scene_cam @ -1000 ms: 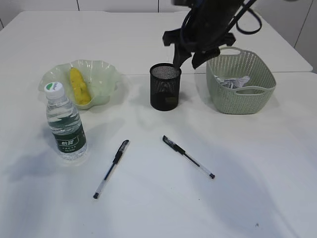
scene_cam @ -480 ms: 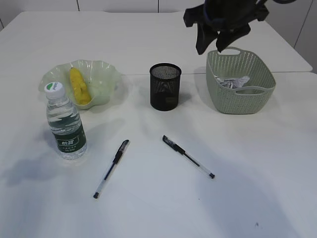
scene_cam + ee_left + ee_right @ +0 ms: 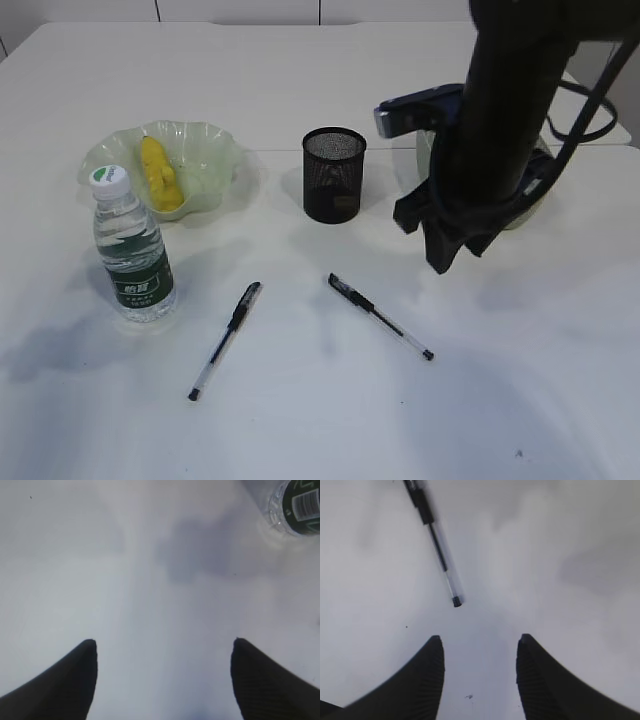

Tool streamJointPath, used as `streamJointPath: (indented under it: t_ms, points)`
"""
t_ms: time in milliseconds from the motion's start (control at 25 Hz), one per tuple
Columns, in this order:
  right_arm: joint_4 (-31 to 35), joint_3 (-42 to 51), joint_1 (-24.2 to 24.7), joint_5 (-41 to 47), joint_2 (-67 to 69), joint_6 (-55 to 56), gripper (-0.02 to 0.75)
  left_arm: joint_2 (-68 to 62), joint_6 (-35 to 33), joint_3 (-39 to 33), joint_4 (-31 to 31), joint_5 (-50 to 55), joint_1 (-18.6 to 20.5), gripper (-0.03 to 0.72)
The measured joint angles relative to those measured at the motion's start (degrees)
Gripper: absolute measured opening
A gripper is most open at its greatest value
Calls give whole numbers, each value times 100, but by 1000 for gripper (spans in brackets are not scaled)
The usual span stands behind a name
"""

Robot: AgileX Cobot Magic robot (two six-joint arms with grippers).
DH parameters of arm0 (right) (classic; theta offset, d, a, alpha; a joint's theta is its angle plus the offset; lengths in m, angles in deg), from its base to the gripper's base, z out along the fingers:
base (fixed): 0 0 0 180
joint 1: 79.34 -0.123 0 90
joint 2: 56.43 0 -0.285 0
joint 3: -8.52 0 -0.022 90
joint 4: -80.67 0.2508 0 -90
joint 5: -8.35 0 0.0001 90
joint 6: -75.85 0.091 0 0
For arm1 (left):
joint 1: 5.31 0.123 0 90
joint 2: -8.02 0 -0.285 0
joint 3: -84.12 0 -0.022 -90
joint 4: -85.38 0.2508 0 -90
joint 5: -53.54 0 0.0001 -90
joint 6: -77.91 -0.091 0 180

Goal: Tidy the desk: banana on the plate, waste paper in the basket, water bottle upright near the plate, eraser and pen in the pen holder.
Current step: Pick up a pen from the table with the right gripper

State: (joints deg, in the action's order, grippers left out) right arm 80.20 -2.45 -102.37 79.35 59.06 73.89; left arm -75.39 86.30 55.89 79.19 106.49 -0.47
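The right gripper [image 3: 441, 262], which hung above the basket [image 3: 541, 178] at the bench's far right a moment ago, now hangs half open and empty just right of the right-hand pen [image 3: 380, 316] (its likely next pick). The arm hides most of the basket. The eraser is nowhere visible, and the left gripper [image 3: 162, 652] hovers wide open and empty over bare bench.

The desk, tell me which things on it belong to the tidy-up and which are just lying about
Belong to the job:
banana
plate
water bottle
pen holder
basket
left pen
right pen

Just lying about:
nothing visible
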Motion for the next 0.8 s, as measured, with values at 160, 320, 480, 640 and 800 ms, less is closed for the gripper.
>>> streamJointPath:
  t_ms: [160, 320, 480, 640, 800]
  points:
    - [-293, 107, -590, -274, 126, -186, 351, 0, -21, 0, 0, 182, 0, 591]
    - [-474, 107, -992, -674, 437, -203, 351, 0, -93, 0, 0, 363, 0, 591]
    - [-532, 85, -1025, -835, 699, -207, 351, 0, -125, 0, 0, 452, 0, 591]
    - [-567, -69, -1025, -959, 892, -278, 347, 5, -293, 0, 0, 465, 0, 591]
    - [-556, -430, -1025, -996, 1133, -290, 346, 5, -617, 0, -35, 432, 0, 584]
